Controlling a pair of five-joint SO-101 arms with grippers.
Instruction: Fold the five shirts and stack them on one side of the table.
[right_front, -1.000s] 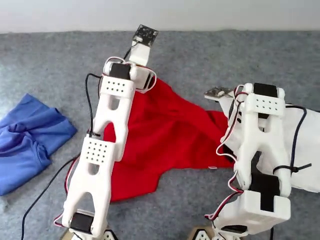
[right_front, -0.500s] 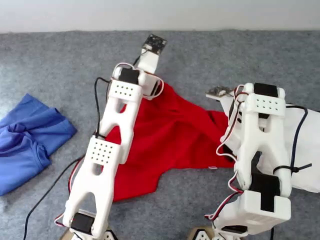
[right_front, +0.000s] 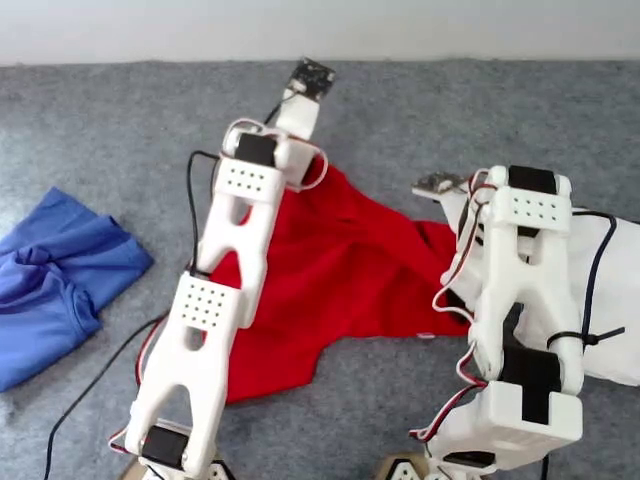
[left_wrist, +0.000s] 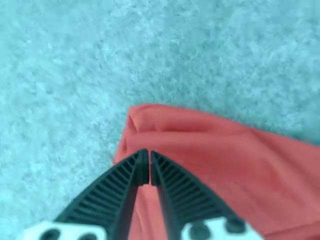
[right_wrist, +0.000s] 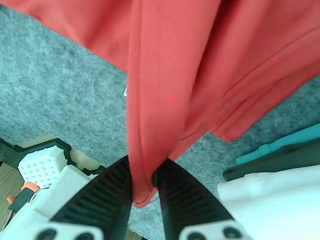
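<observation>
A red shirt (right_front: 340, 270) lies spread on the grey felt table between the two arms. My left gripper (left_wrist: 145, 154) is shut just over the shirt's far corner (left_wrist: 150, 120), near the table's back. The left arm (right_front: 225, 280) stretches over the shirt's left part. My right gripper (right_wrist: 145, 172) is shut on a hanging fold of the red shirt (right_wrist: 170, 80) at its right edge, under the right arm (right_front: 525, 260). A crumpled blue shirt (right_front: 55, 285) lies at the left.
A white shirt (right_front: 615, 290) lies at the right edge, partly under the right arm. A teal strip of cloth (right_wrist: 280, 142) shows beside white fabric (right_wrist: 270, 205) in the right wrist view. Bare grey felt (right_front: 120, 130) runs along the back.
My left arm has moved only slightly, and its gripper has closed. The right arm has stayed put.
</observation>
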